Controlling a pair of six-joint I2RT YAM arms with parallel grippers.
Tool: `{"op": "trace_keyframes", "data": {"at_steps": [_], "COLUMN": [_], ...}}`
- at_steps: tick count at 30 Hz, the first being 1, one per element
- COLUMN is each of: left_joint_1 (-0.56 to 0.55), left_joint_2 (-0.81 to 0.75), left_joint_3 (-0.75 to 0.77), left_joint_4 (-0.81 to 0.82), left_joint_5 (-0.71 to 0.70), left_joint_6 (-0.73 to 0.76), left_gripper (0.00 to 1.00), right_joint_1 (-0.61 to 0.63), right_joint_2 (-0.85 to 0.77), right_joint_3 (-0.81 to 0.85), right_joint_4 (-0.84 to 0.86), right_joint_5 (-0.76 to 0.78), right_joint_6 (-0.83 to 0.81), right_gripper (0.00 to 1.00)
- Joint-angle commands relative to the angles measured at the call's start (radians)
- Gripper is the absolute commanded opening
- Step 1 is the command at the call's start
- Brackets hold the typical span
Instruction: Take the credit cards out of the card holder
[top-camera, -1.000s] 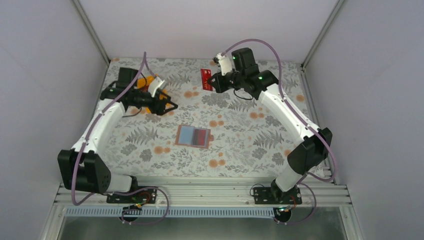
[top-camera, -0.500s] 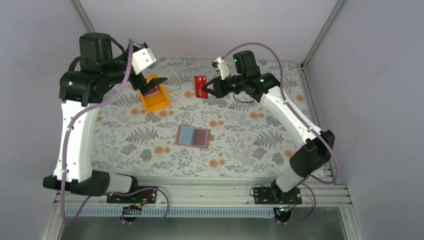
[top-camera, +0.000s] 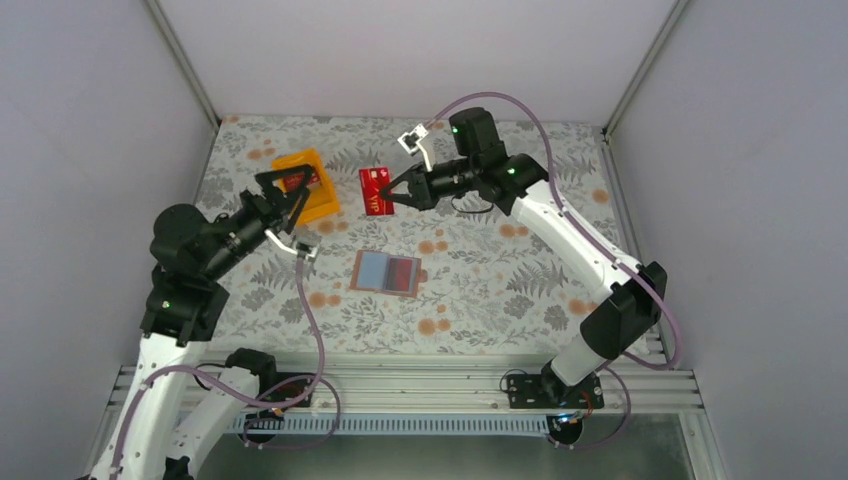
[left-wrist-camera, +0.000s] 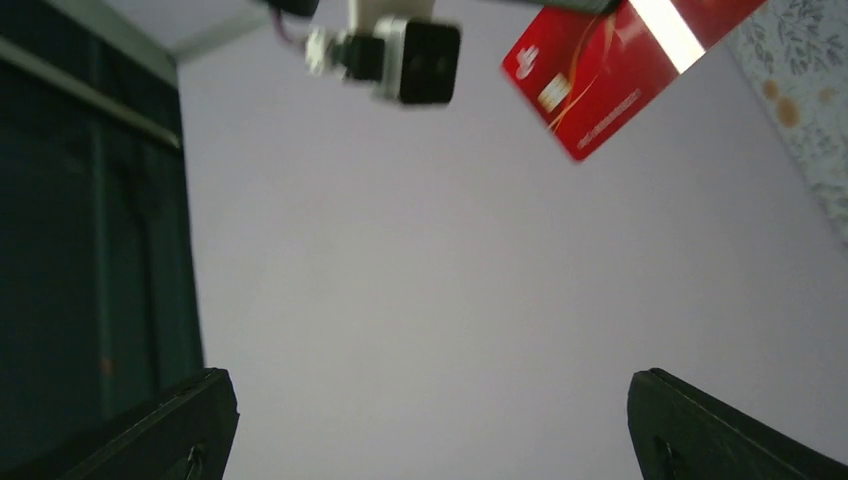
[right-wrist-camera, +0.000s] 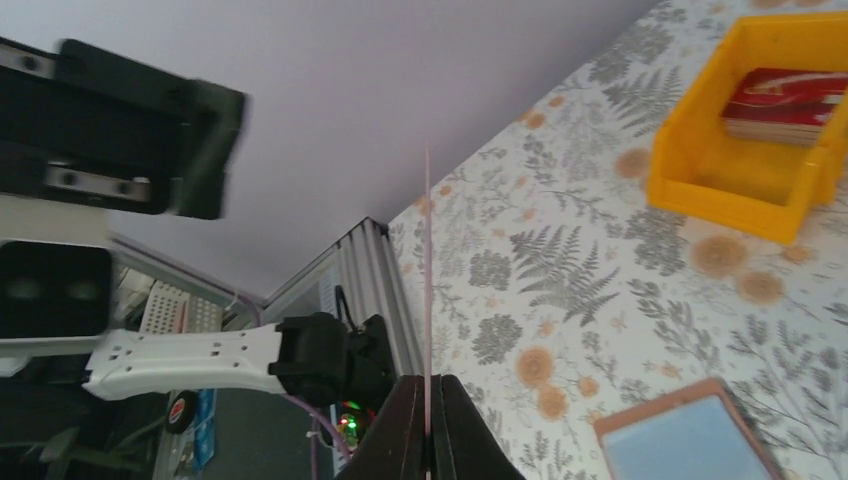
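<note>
My right gripper (top-camera: 392, 192) is clamped on 1 red credit card (top-camera: 376, 191), held in the air over the far middle of the floral table (top-camera: 500, 290). The right wrist view shows that card edge-on, a thin line pinched between my fingers (right-wrist-camera: 400, 435). My left gripper (left-wrist-camera: 430, 385) has its jaws wide apart with nothing between them. It points toward the far wall, clear of the held card, and from above it overlaps the orange tray (right-wrist-camera: 740, 185). The tray holds a stack of red cards (right-wrist-camera: 790, 100). The card holder (top-camera: 386, 272) lies open and flat mid-table, well apart from both grippers, with blue lining on the left half and red showing in the right. I cannot tell how many cards sit in it.
</note>
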Motion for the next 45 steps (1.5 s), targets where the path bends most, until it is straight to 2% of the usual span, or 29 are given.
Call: {"op": "trace_keyframes", "data": {"at_steps": [1,3,4,14,20,21,23,27,30,32,33,35,36,37,38,42,45], "left_joint_1": [-0.003,-0.002,-0.002,-0.002,-0.003,-0.003,-0.002,-0.003,-0.002,-0.002,-0.002,-0.003,-0.003,-0.002,-0.003,-0.002,-0.003], "left_joint_2": [-0.041,-0.067,-0.081,-0.117,-0.108,-0.108,-0.108,-0.110,-0.111,-0.111,-0.113,-0.116,-0.115,-0.112,-0.106,-0.040,0.112], "left_joint_3": [-0.095,-0.130,-0.150,-0.223,-0.222,-0.221,-0.222,-0.215,-0.213,-0.209,-0.206,-0.193,-0.184,-0.177,-0.172,-0.136,-0.022], "left_joint_4": [0.219,0.162,0.152,0.094,0.074,0.071,0.071,0.050,0.048,0.034,0.023,-0.021,-0.043,-0.067,-0.085,-0.107,-0.201], "left_joint_5": [0.234,0.289,0.308,0.264,0.222,0.220,0.217,0.238,0.250,0.230,0.210,0.148,0.110,0.030,-0.037,-0.318,-0.510], "left_joint_6": [0.799,0.909,0.918,0.919,0.913,0.912,0.908,0.912,0.914,0.901,0.888,0.849,0.823,0.795,0.750,0.510,0.250], "left_gripper": [0.95,0.89,0.86,0.66,0.61,0.57,0.43,0.03,0.02,0.02,0.02,0.02,0.02,0.02,0.02,0.02,0.02], "right_joint_1": [0.058,0.080,0.092,0.172,0.207,0.211,0.215,0.215,0.215,0.213,0.213,0.201,0.190,0.176,0.154,0.109,0.092], "right_joint_2": [-0.014,-0.003,0.004,0.116,0.165,0.171,0.178,0.181,0.179,0.168,0.158,0.121,0.098,0.075,0.035,-0.087,-0.181], "right_joint_3": [0.005,0.019,0.027,0.173,0.234,0.245,0.252,0.255,0.260,0.263,0.261,0.242,0.224,0.201,0.171,0.085,0.013], "right_joint_4": [0.065,0.077,0.081,0.055,-0.004,-0.021,-0.042,-0.038,-0.031,-0.037,-0.041,-0.036,-0.026,-0.012,0.003,0.033,0.067], "right_joint_5": [-0.068,-0.102,-0.113,-0.148,-0.168,-0.176,-0.173,-0.162,-0.150,-0.094,-0.047,0.071,0.126,0.179,0.241,0.494,0.695], "right_joint_6": [0.032,0.029,0.028,0.024,-0.022,-0.034,-0.051,-0.052,-0.051,-0.056,-0.058,-0.050,-0.041,-0.029,-0.019,-0.007,0.007], "right_gripper": [0.04,0.04,0.04,0.04,0.04,0.04,0.04,0.04,0.05,0.15,0.25,0.53,0.64,0.91,0.99,1.00,1.00]}}
